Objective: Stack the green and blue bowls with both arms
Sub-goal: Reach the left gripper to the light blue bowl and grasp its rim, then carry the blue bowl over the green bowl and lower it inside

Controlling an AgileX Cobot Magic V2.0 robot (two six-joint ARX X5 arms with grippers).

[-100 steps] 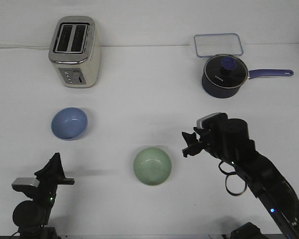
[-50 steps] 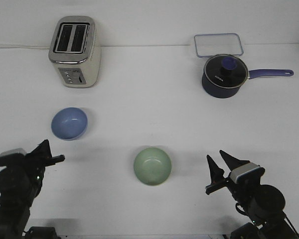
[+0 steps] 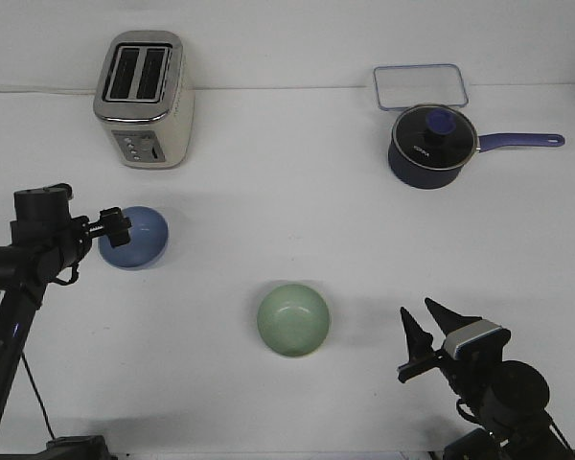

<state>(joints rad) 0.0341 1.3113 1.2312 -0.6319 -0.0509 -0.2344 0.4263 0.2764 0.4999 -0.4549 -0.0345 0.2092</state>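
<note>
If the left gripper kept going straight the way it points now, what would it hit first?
Most likely the blue bowl: the left gripper points rightward at its near rim, seemingly already over it. Height above the bowl is unclear from this single view.

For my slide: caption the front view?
Left gripper at blue bowl; right gripper open beside green bowl.

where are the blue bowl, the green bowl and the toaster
blue bowl [image 3: 139, 240]: front view, on its inner surface, right of the left gripper.
green bowl [image 3: 293, 320]: front view, centre of its inside.
toaster [image 3: 146, 134]: front view, on its cream front face.
</note>
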